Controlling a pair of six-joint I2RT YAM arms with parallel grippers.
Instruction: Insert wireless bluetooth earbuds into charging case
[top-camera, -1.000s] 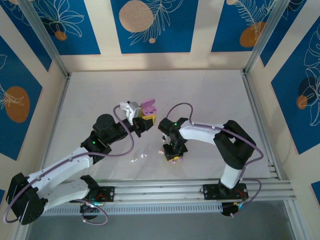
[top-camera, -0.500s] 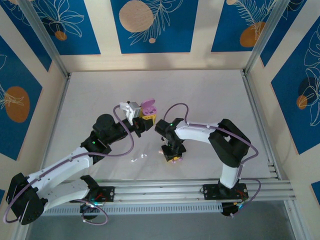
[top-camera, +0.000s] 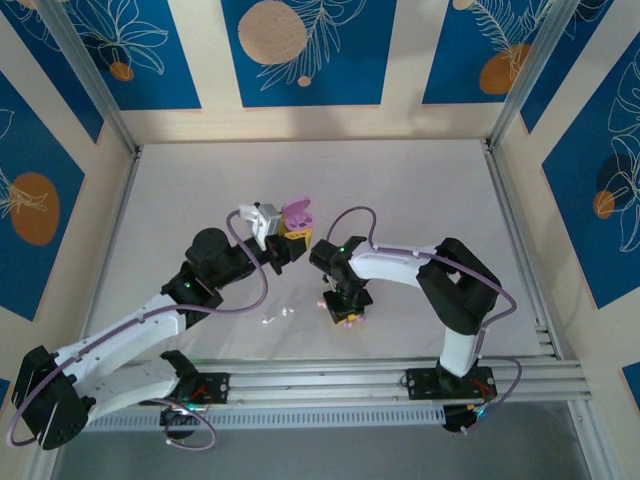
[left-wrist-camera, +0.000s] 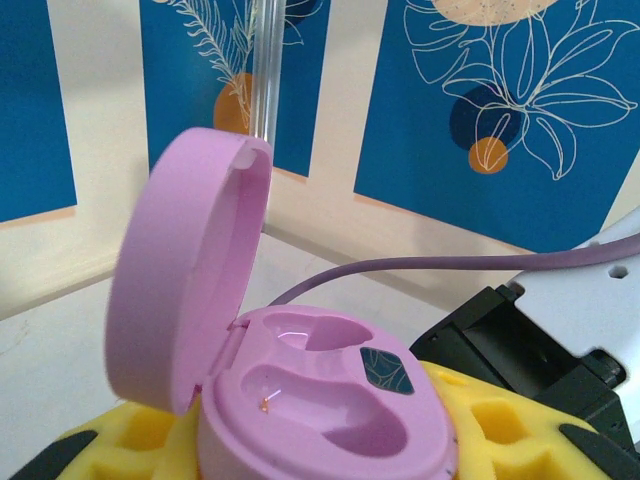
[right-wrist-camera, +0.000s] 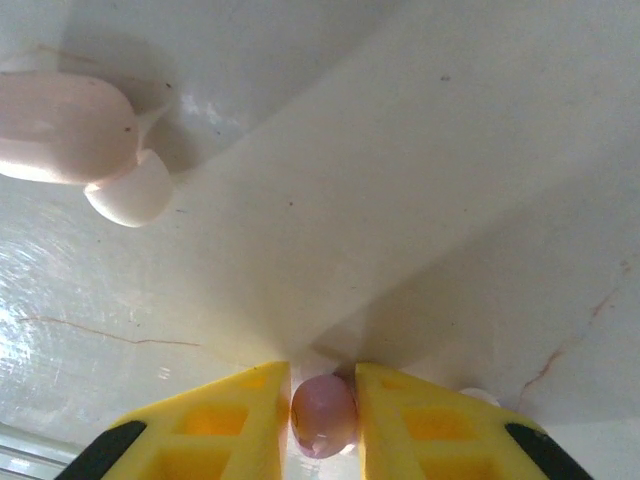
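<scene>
My left gripper (top-camera: 290, 243) is shut on a lilac-pink charging case (top-camera: 297, 214), held above the table near the middle. In the left wrist view the case (left-wrist-camera: 330, 395) sits between my yellow fingers (left-wrist-camera: 505, 430) with its lid (left-wrist-camera: 185, 270) swung up; both moulded wells are empty. My right gripper (top-camera: 346, 313) points down at the table, just right of the case. In the right wrist view its yellow pads (right-wrist-camera: 215, 425) are on either side of a small pinkish earbud (right-wrist-camera: 323, 414) that rests at the table surface. A white earbud (right-wrist-camera: 70, 128) lies on the table ahead to the left.
Small white glints of light show on the table between the two arms. The white table (top-camera: 420, 190) runs back to patterned blue walls, with metal frame posts (top-camera: 90, 75) at the corners and a rail (top-camera: 330, 380) along the near edge.
The right arm has shifted a little to the left over the table and its jaws have closed slightly around the earbud. The left arm and case have not moved.
</scene>
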